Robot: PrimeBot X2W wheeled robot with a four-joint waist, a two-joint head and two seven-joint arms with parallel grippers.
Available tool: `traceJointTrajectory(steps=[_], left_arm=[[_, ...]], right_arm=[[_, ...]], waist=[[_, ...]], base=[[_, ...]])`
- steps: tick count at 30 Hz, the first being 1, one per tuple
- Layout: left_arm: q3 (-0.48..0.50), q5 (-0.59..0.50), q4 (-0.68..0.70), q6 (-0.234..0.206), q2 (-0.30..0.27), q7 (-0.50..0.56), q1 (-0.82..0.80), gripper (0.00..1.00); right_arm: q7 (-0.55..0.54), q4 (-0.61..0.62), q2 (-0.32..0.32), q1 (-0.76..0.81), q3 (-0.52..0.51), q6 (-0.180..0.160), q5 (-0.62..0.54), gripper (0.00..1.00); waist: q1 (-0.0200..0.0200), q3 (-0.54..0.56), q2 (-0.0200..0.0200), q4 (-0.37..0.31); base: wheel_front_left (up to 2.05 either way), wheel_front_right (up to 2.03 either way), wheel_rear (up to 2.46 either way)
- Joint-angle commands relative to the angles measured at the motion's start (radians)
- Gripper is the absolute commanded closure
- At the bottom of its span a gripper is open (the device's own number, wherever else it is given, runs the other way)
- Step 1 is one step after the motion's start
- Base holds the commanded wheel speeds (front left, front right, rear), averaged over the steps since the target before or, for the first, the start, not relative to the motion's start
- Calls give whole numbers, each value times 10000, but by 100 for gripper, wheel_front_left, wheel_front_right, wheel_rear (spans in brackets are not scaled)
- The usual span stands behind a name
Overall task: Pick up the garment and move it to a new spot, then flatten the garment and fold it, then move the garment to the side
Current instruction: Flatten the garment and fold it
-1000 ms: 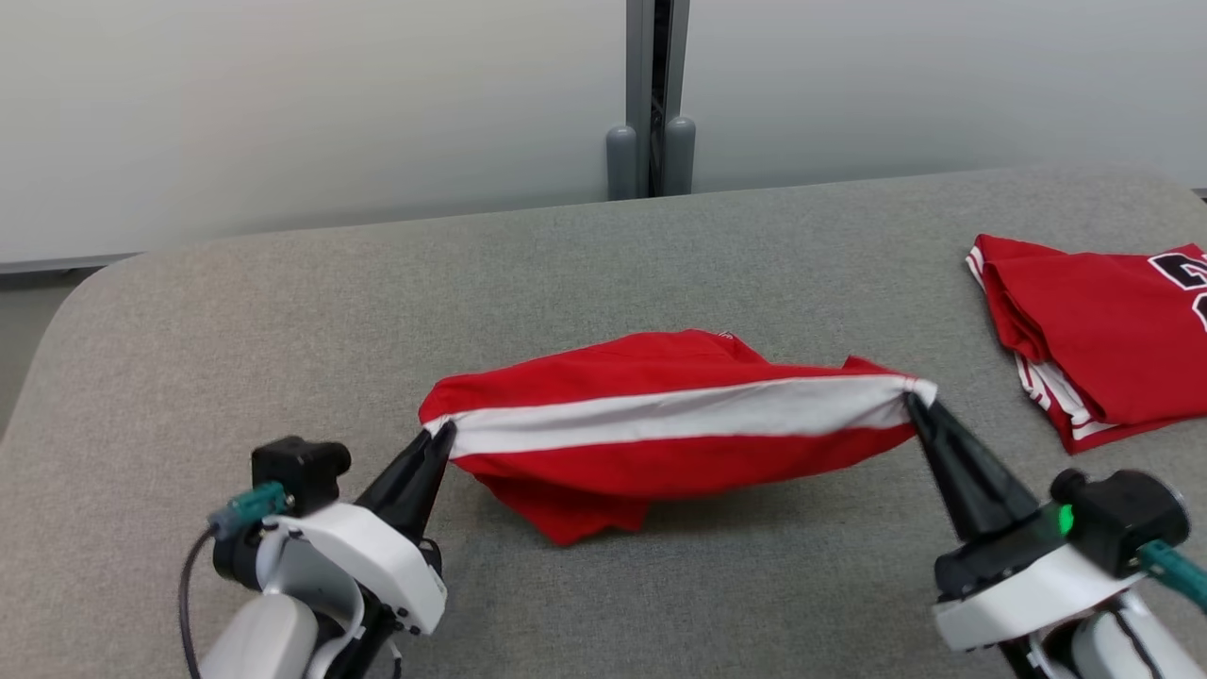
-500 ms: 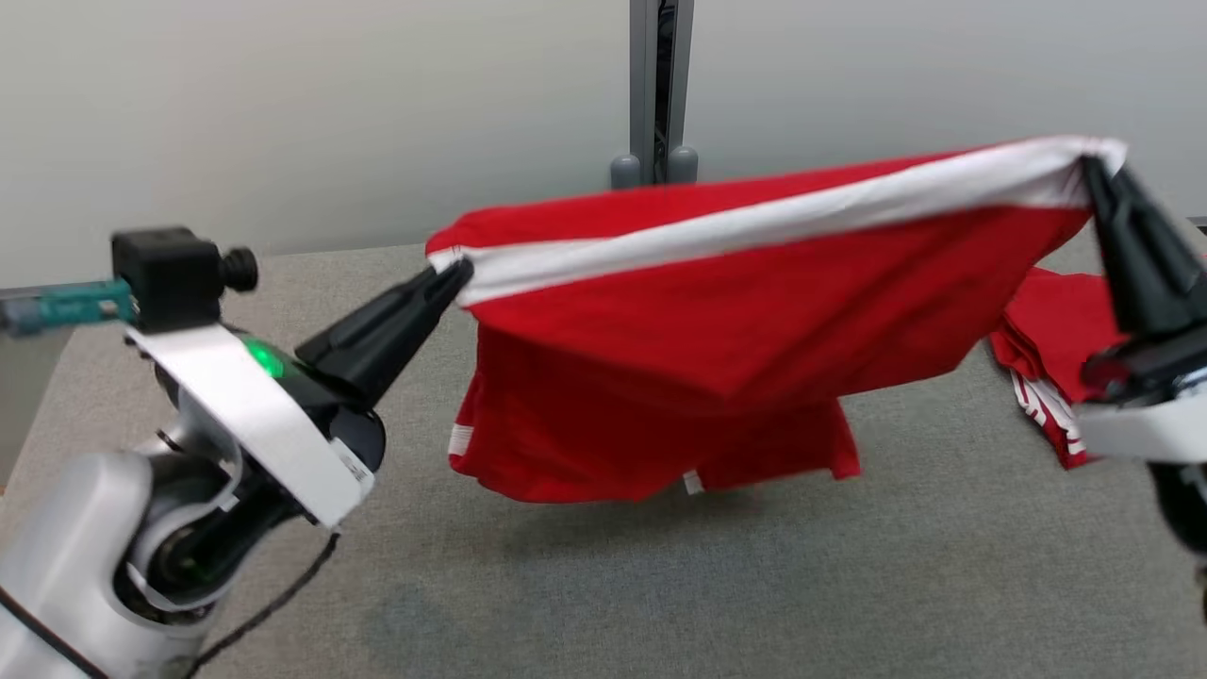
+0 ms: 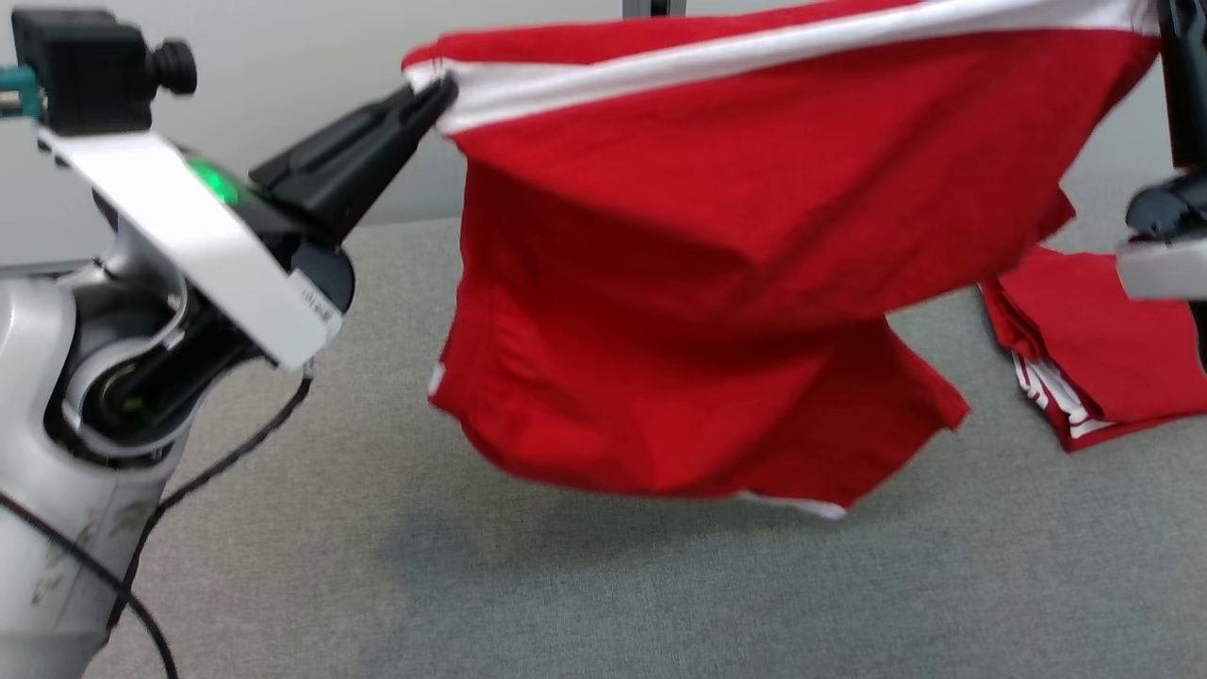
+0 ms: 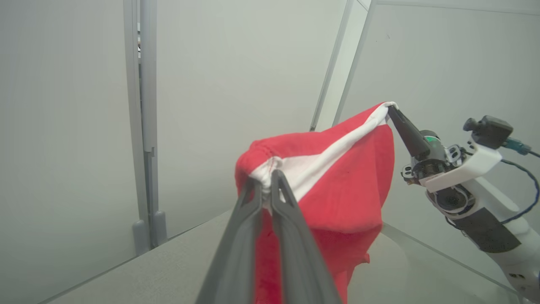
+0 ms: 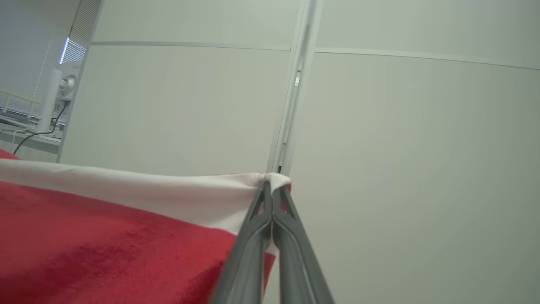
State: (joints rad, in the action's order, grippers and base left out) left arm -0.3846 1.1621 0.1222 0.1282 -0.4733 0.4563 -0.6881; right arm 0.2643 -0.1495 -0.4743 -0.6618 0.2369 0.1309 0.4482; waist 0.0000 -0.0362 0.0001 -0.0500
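The garment (image 3: 717,236) is red with a white band along its top edge. It hangs in the air above the grey table (image 3: 566,585), stretched between both grippers. My left gripper (image 3: 438,92) is shut on the band's left corner, and its fingers (image 4: 265,179) pinch the bunched white hem in the left wrist view. My right gripper (image 5: 270,185) is shut on the band's right corner, and it also appears across the garment (image 4: 337,190) in the left wrist view as the right gripper (image 4: 390,109). The lower edge hangs loose, clear of the table.
A second red garment (image 3: 1103,358), folded, lies at the table's right side, partly behind the hanging cloth. A grey partition post (image 4: 143,126) and pale wall panels stand behind the table. A black cable (image 3: 217,462) dangles from my left arm.
Both grippers have lifted the garment from the table high into the air and it has unfurled downward. The head view has shifted as well.
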Motion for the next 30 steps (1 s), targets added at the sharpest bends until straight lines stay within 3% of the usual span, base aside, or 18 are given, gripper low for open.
traceJointTrajectory(steps=[1, 9, 13, 17, 20, 24, 30], left_arm=[[-61, -257, -167, 30, 32, -117, -338, 100], [-872, -2501, -2849, 35, 689, -2405, -3756, 100], [-1408, -3554, -4472, 22, 967, -3899, -5907, 100], [-2080, -4629, -5972, 24, 1196, -5613, -7966, 100], [-2569, -5087, -7002, 24, 1352, -6679, -9025, 100], [-3205, -5438, -8015, 25, 1415, -7148, -9888, 100], [-3214, -5305, -8183, 25, 1619, -7207, -9282, 100]], right_arm=[[0, -168, 66, -353, 152, -3, 116, 100], [2, -2770, 481, -4262, 1578, -3, 57, 100], [2, -3846, 818, -6442, 1437, -3, -370, 100], [0, -4002, 1143, -8013, 925, -3, -1127, 100], [0, -4021, 1331, -8577, 542, -3, -1593, 100], [0, -4043, 1585, -8869, 212, -3, -2035, 100], [1, -4012, 1785, -8339, 290, -3, -2160, 100]], waist=[[0, -289, -1, -81], [0, -2346, -1, -351], [0, -3759, -1, -440], [0, -5145, -1, -540], [0, -5962, -1, -617], [0, -6815, -1, -657], [0, -7447, -1, -521]], base=[[0, 0, 0], [0, 0, 0], [0, 0, 0], [0, 0, 0], [0, 0, 0], [0, 0, 0], [0, 0, 0]])
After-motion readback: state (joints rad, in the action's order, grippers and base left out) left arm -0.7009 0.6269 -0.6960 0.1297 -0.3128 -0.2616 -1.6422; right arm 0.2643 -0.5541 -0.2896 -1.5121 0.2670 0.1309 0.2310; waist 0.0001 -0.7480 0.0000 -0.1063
